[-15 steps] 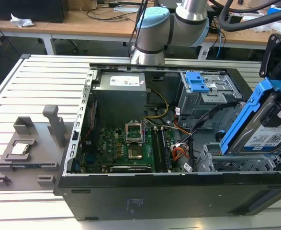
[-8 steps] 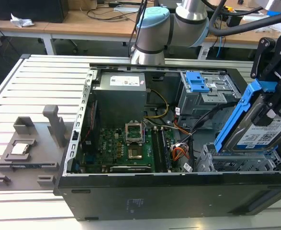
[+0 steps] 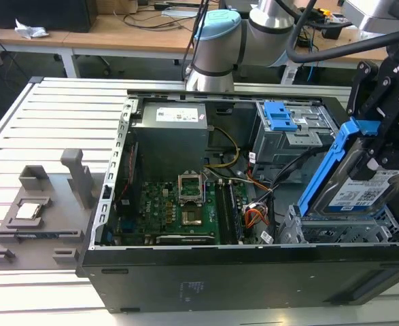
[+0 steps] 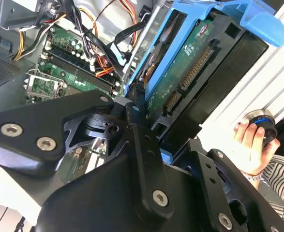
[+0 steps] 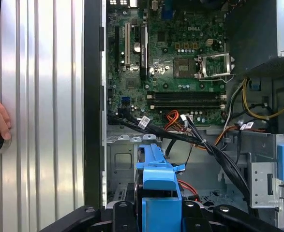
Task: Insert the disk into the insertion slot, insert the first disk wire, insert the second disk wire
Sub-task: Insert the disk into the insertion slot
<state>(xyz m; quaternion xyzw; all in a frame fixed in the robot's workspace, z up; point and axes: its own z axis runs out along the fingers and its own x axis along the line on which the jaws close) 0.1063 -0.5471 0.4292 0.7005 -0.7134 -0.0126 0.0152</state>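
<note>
The disk (image 3: 362, 193) is a grey drive with a white label in a bright blue carrier (image 3: 325, 170). It hangs tilted, its lower edge at the top of the insertion slot (image 3: 342, 234), the silver perforated cage at the case's front corner on the exterior view's right. My gripper (image 3: 383, 146) is shut on the disk's upper end. The second wrist view shows the disk's (image 4: 190, 72) circuit-board side and connectors. In the first wrist view the carrier (image 5: 156, 176) stands over the cage (image 5: 120, 157). Black disk wires (image 5: 214, 150) run loose across the case beside the cage.
The open computer case holds a motherboard (image 3: 179, 204), a power supply (image 3: 168, 129) and a taller grey bay with a blue latch (image 3: 281, 115). A grey fixture (image 3: 36, 210) lies on the slatted table. A person's hand (image 4: 250, 145) rests on a round knob beside the case.
</note>
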